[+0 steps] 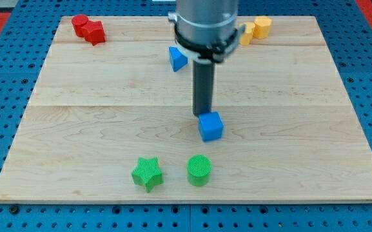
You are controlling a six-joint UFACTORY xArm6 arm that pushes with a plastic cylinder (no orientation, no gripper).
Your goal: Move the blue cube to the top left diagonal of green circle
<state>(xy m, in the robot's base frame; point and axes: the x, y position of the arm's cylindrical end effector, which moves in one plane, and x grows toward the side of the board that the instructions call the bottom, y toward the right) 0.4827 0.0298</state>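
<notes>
Pale matt wooden board with visible grain; ribbed-topped green circle; smooth blue cube

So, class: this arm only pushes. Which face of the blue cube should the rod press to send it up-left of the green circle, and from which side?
Press the blue cube on its right face, coming from the view's right, since it must travel left past the green circle. My tip now sits at the cube's top-left edge, so it probably needs to go round first.
</notes>
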